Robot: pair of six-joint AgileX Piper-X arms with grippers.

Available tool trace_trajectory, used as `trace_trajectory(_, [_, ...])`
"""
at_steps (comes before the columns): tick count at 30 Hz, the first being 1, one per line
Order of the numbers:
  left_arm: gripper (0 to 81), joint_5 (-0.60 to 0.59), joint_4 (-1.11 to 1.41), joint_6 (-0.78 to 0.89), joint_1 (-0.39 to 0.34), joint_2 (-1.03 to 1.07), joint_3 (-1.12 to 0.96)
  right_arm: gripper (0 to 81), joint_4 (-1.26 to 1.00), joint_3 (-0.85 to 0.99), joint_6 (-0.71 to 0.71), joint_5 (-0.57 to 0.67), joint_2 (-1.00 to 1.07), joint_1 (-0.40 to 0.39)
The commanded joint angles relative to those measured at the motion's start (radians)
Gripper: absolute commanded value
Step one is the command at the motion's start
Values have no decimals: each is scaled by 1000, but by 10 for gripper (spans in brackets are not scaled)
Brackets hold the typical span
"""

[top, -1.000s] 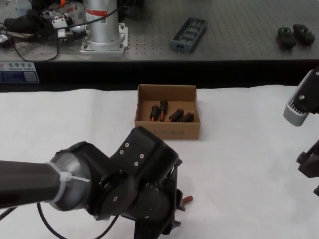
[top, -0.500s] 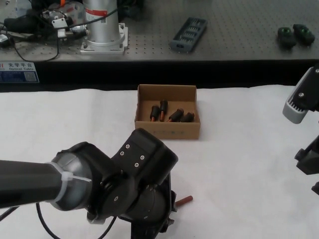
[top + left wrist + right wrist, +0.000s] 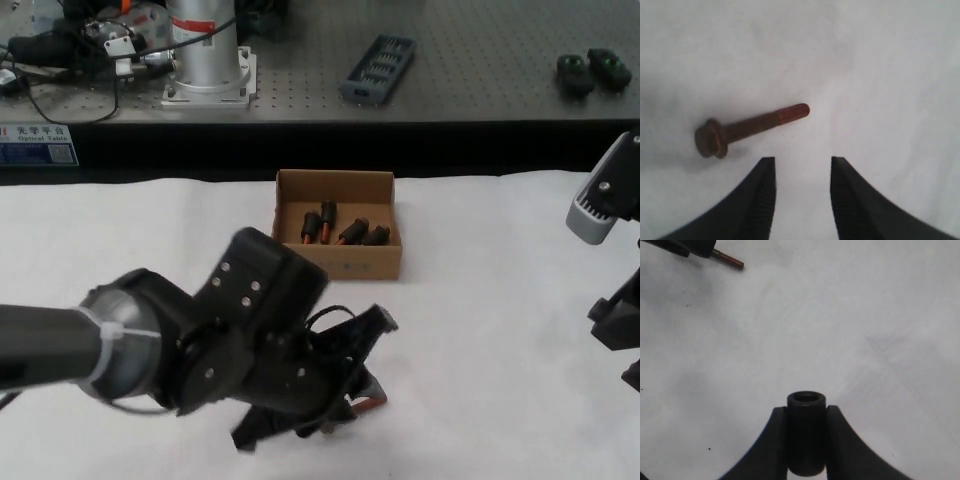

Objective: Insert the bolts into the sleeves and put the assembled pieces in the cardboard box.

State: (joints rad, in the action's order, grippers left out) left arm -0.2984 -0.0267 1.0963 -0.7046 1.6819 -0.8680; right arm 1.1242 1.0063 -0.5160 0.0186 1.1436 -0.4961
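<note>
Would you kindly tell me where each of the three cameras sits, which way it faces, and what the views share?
High view: behind both arms, facing forward and down at the cardboard box; left arm in front, right arm at the right edge.
Left wrist view: on the left wrist, facing down at a bolt on the cloth; the open left gripper shows.
Right wrist view: on the right wrist, facing down; the right gripper holds a sleeve.
Shared: all three show the bolt.
</note>
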Motion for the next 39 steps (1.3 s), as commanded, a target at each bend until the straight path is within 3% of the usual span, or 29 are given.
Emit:
trace_trajectory(1, [275, -102, 6, -330, 33, 1, -9, 26, -10, 0, 6, 22, -10, 5])
trace_trajectory(5, [275, -160, -1, -693, 74, -9, -9, 26, -10, 0, 6, 22, -10, 5])
trace_trajectory(12, [275, -154, -112, -1245, 88, -29, -9, 26, -8, 0, 6, 22, -10, 5])
trace_trajectory(17, [275, -72, -237, -1321, 88, -29, -9, 26, -8, -2, 6, 22, -10, 5])
trace_trajectory(24, [275, 1, -203, -1403, 88, -29, -38, 26, -8, -2, 6, 22, -10, 5])
trace_trajectory(31, [275, -67, -207, -1497, 88, -29, -50, 26, -8, -2, 6, 22, -10, 5])
trace_trajectory(39, [275, -55, -216, -1496, 88, 48, -125, 26, -8, -2, 6, 22, -10, 5])
